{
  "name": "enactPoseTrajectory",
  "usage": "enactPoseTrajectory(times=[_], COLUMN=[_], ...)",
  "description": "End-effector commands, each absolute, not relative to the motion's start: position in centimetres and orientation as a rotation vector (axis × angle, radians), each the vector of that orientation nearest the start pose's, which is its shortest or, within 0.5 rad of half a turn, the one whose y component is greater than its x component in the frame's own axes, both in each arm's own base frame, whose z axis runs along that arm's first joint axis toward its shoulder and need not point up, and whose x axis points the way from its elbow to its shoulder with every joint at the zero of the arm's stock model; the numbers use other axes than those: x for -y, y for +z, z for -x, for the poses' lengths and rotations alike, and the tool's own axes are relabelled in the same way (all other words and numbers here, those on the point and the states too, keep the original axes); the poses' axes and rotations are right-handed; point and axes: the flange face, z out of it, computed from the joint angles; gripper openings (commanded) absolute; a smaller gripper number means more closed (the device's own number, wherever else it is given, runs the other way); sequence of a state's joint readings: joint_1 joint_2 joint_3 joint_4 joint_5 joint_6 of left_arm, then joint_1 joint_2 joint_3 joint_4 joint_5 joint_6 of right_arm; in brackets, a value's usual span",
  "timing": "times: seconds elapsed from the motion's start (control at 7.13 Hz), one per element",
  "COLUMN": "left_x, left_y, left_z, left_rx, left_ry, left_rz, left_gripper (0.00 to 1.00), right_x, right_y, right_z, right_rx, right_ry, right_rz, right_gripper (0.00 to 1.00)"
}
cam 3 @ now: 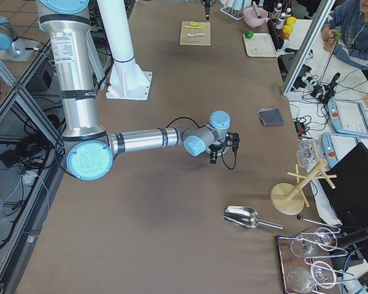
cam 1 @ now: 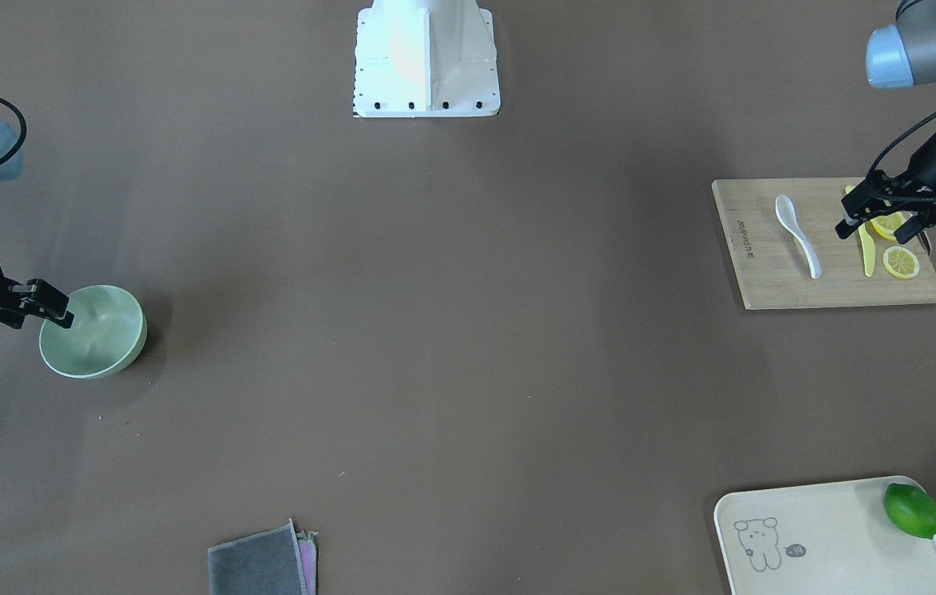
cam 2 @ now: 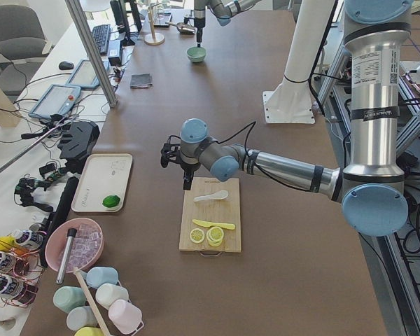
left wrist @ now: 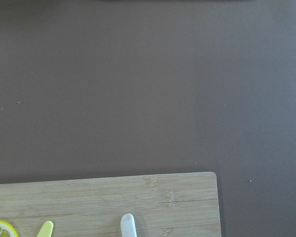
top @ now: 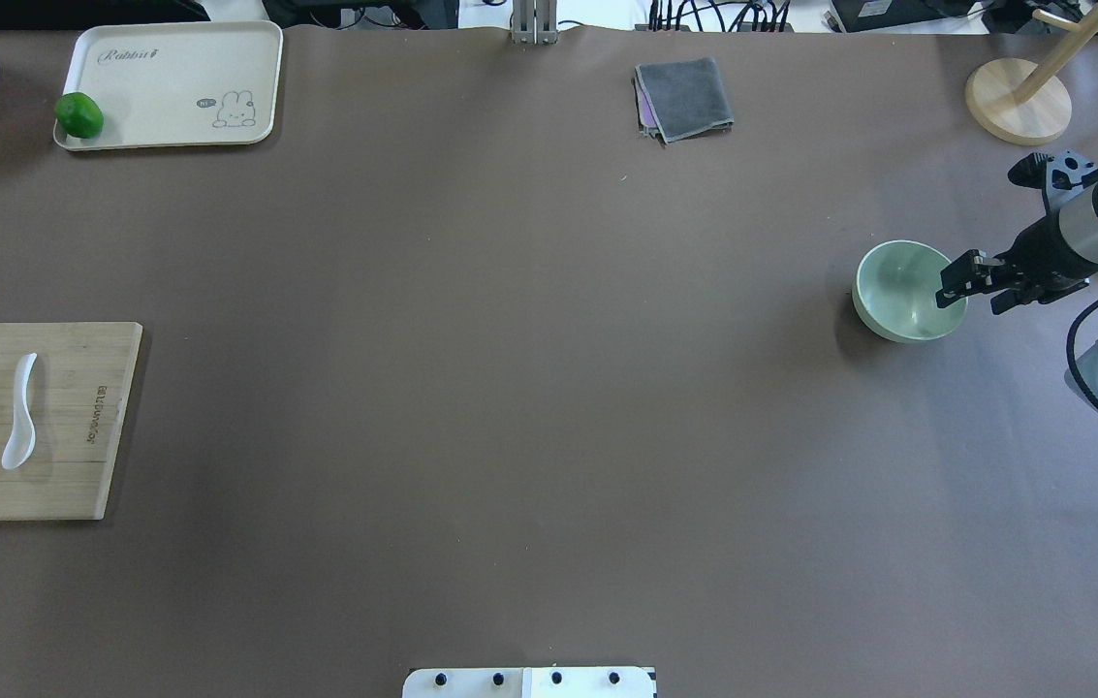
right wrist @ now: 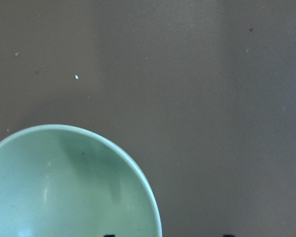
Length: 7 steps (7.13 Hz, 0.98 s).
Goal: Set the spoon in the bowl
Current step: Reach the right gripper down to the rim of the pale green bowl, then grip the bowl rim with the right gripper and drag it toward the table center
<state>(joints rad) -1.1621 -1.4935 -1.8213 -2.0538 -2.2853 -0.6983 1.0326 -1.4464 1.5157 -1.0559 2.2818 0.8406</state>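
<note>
Reading the layout, I saw the small white soup spoon (cam 1: 798, 235) lying on the bamboo cutting board (cam 1: 765, 277), left gripper (cam 1: 874, 230) spread nearby for pickup; right gripper (top: 978, 291), also spread, straddled the rim of the round mint-green bowl (cam 1: 104, 326), closing to grasp it.

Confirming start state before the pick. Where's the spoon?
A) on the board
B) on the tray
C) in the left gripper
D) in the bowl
A: the spoon lies flat on the board beside the knife, and the bowl across the table is empty.
</note>
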Motion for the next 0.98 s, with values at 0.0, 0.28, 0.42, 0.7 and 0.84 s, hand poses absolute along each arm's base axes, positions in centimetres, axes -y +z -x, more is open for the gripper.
enactPoseTrajectory(times=[0.0,0.28,0.42,0.7,0.84], left_x=[46.6,46.8,46.7,45.4,44.9], left_y=[51.7,51.7,52.0,53.2,53.8], left_z=[-12.7,-12.9,-13.3,-16.8,-18.1], left_rx=[-0.912,-0.915,-0.915,-0.909,-0.903], left_ry=[-0.036,-0.034,-0.030,-0.090,-0.113], left_rz=[-0.172,-0.170,-0.154,-0.045,-0.002], left_gripper=[0.98,0.97,0.97,0.92,0.92], right_x=[52.5,52.8,52.5,53.2,52.0], right_y=[56.3,55.5,53.4,44.0,39.5], right_z=[23.7,24.2,24.2,29.0,33.2], right_rx=[0.889,0.899,0.928,1.034,1.071], right_ry=[0.070,0.061,0.065,0.185,0.226], right_rz=[0.011,0.005,-0.003,0.055,0.084], right_gripper=[0.01,0.00,0.00,0.00,0.00])
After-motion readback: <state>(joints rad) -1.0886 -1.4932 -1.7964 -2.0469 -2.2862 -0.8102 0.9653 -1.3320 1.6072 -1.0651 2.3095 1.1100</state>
